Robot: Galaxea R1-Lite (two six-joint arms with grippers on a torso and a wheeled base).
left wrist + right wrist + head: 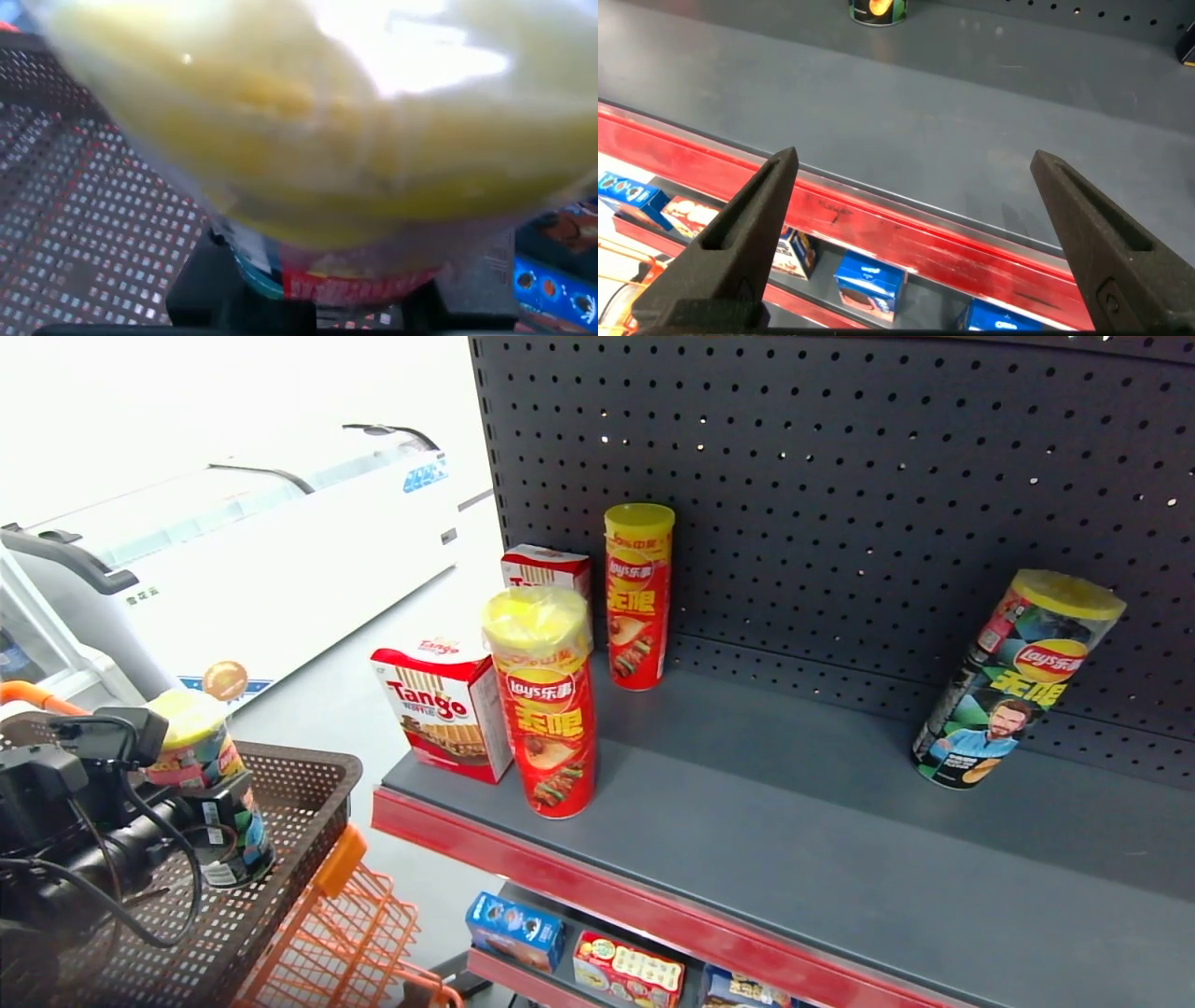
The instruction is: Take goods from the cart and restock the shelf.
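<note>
We see the right gripper [915, 159] poised over the front of the shelf [971, 121], its two dark fingers [752, 238] spread wide apart. The grey shelf deck shows in the gap between them. The red front edge [878, 219] runs aslant just beneath the fingertips. Far back on the deck stands the base of a chip canister [875, 9], upright and near the perforated back panel [1064, 7]. Below the red edge, a lower tier holds blue biscuit boxes [868, 285] in a row, with a red-and-white packet [687, 217] among them. We cannot tell what the small black thing [1188, 51] at the deck's far corner is.
</note>
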